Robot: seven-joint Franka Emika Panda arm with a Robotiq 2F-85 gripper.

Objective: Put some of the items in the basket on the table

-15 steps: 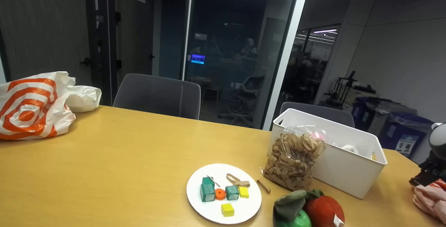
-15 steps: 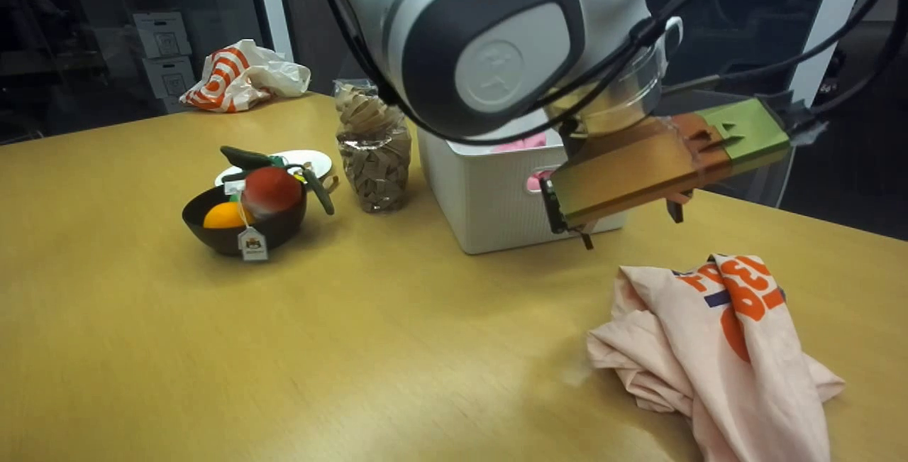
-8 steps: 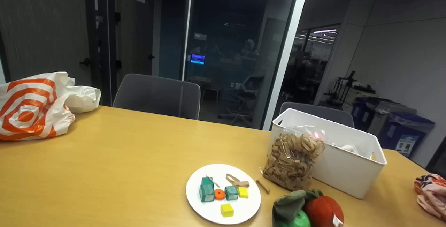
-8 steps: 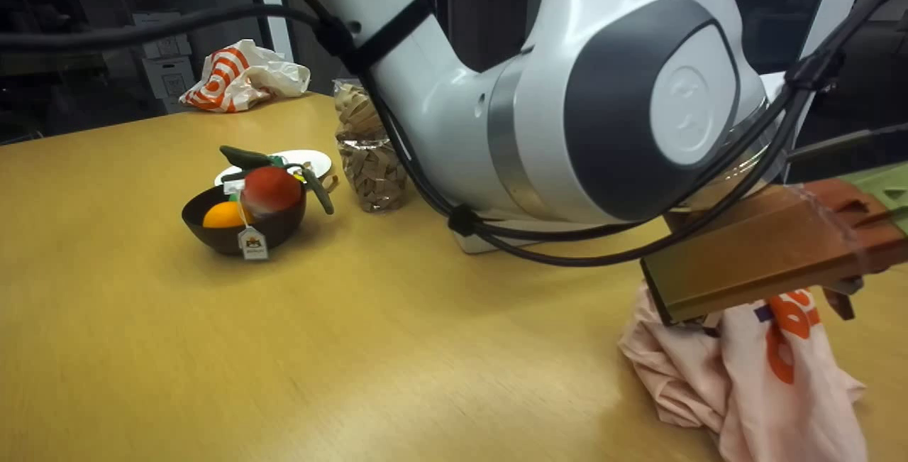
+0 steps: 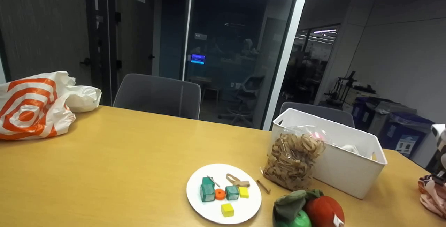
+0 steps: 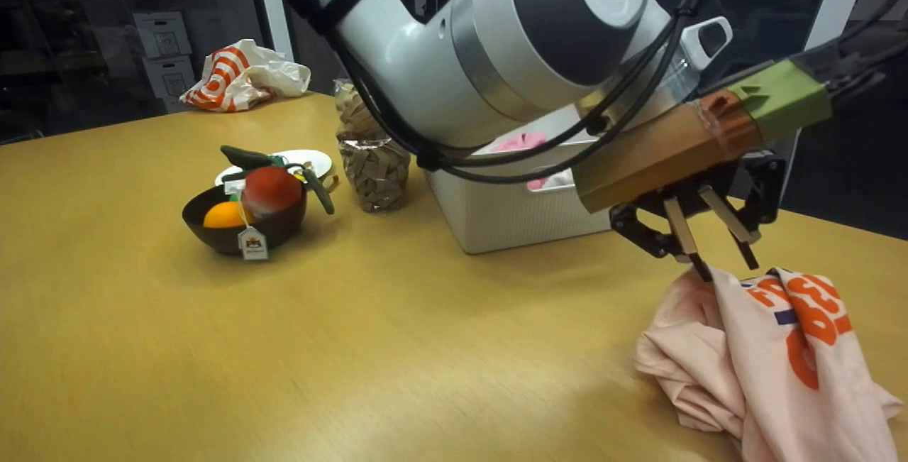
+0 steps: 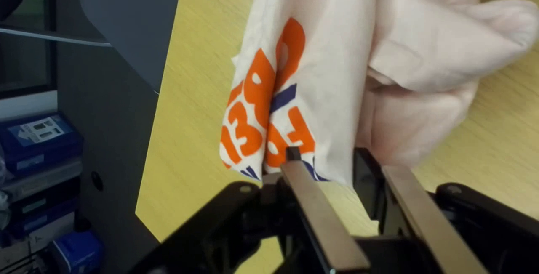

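Note:
A pale pink cloth with orange and purple print [image 6: 773, 370] lies crumpled on the table; the wrist view shows the folded cloth [image 7: 332, 67] just beyond the fingertips. My gripper [image 6: 725, 263] is above its top edge, one fingertip overlapping the fabric. In the wrist view the gripper [image 7: 330, 160] stands part-way open, with a clear gap between its tan fingers [image 7: 324, 219]. Whether cloth reaches in between the tips is hard to tell. Behind the gripper stands the white basket [image 6: 496, 221], also in an exterior view [image 5: 348, 174], with pink cloth [image 6: 521, 141] and something white inside.
A clear bag of brown strips [image 5: 292, 160] leans beside the basket. A white plate [image 5: 204, 211] with blocks and a dark bowl [image 6: 234, 240] of toy fruit and vegetables stand nearby. A white-and-orange plastic bag [image 5: 31, 112] lies farther off. The table edge [image 7: 160, 105] passes near the cloth.
My gripper has moved from beside the basket over to the pink cloth. The fingers stand closer together than a second ago. The cloth has shifted rightward in an exterior view.

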